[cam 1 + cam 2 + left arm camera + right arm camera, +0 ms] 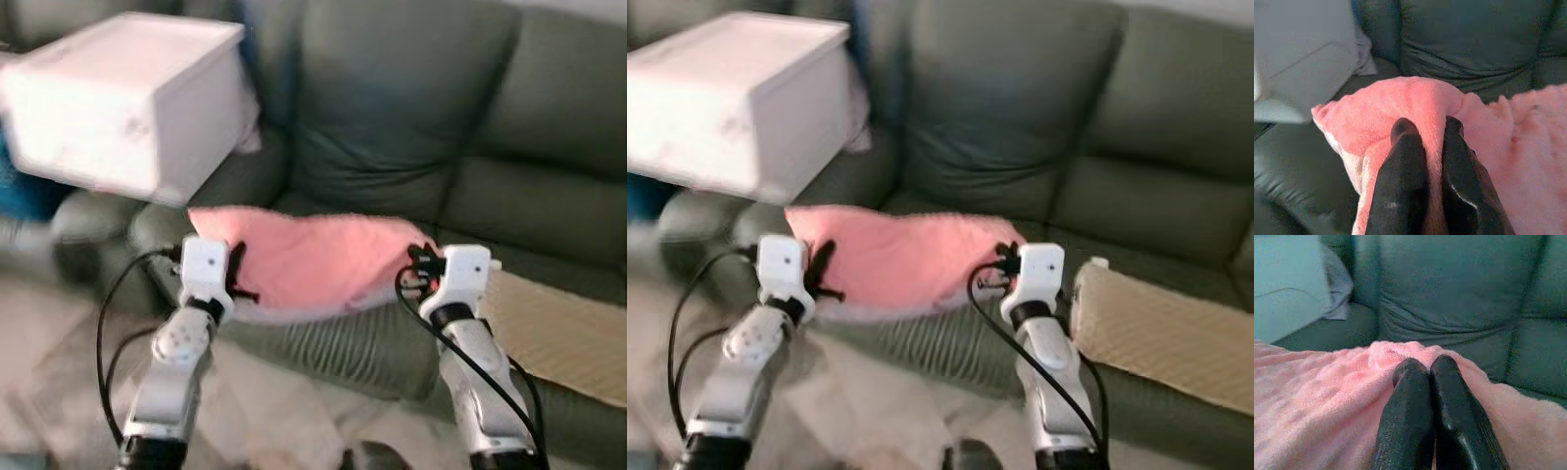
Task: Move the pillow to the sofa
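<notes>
A pink fluffy pillow (pixel 313 262) hangs between my two arms, just over the front edge of the dark green sofa (pixel 411 117). My left gripper (pixel 238 277) is shut on the pillow's left edge; in the left wrist view its black fingers (pixel 1405 181) pinch a fold of pink fabric (pixel 1432 127). My right gripper (pixel 421 266) is shut on the pillow's right edge, and in the right wrist view its fingers (pixel 1449 406) are pressed together on the pink fabric (pixel 1327 396).
A large white box (pixel 127 98) sits on the sofa's left armrest, close above the pillow's left end. A tan textured cushion (pixel 563 328) lies on the seat at the right. Light floor (pixel 294 411) lies below my arms.
</notes>
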You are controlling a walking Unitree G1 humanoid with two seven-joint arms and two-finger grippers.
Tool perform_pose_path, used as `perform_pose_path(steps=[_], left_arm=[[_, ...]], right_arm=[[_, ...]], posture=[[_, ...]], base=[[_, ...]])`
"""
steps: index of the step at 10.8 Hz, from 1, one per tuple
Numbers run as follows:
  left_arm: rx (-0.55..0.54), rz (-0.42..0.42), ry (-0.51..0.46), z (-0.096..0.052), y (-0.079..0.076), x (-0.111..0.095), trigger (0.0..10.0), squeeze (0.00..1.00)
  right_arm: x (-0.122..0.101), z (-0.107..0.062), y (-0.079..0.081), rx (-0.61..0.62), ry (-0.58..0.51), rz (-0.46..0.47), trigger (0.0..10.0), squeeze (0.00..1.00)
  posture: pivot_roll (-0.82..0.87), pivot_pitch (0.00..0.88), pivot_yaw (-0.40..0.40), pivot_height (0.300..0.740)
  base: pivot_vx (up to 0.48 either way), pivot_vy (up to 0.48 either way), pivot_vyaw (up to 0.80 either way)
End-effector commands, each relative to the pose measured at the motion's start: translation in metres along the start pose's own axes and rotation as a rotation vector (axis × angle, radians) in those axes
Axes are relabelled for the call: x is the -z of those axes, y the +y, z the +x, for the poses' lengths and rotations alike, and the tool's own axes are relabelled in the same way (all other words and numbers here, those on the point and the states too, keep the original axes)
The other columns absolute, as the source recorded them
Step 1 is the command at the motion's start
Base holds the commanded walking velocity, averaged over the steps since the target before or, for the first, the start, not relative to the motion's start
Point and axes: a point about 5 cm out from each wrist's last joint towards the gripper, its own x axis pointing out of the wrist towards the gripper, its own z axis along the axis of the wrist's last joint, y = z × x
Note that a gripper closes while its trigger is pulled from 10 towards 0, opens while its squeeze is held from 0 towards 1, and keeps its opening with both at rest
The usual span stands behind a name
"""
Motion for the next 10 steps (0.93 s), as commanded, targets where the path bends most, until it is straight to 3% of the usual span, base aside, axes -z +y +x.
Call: perform_pose_path(steps=[1,2,6,10], left_arm=[[0.038,0.002,-0.028,0.0028,-0.0098,-0.0073,10.0,0.00],[0.039,-0.002,-0.027,0.0023,-0.0098,-0.0071,10.0,0.00],[0.047,-0.006,-0.025,0.0004,-0.0114,-0.0066,10.0,0.00],[0.051,-0.003,-0.021,-0.0004,-0.0126,-0.0064,10.0,0.00]], right_arm=[[-0.0064,0.0003,-0.0066,0.020,-0.026,-0.008,10.0,0.00],[-0.0058,0.0001,-0.0058,0.019,-0.023,-0.008,10.0,0.00],[-0.0042,-0.0010,-0.0042,0.016,-0.016,-0.005,10.0,0.00],[-0.0033,-0.0010,-0.0034,0.013,-0.012,-0.002,10.0,0.00]], posture=[[-0.03,0.000,-0.011,0.740],[-0.03,0.000,-0.011,0.740],[-0.03,0.000,-0.011,0.740],[-0.02,0.000,-0.011,0.740]], base=[[0.289,0.000,0.00],[0.000,0.000,0.00],[0.000,0.373,-0.72],[0.000,0.000,-0.70]])
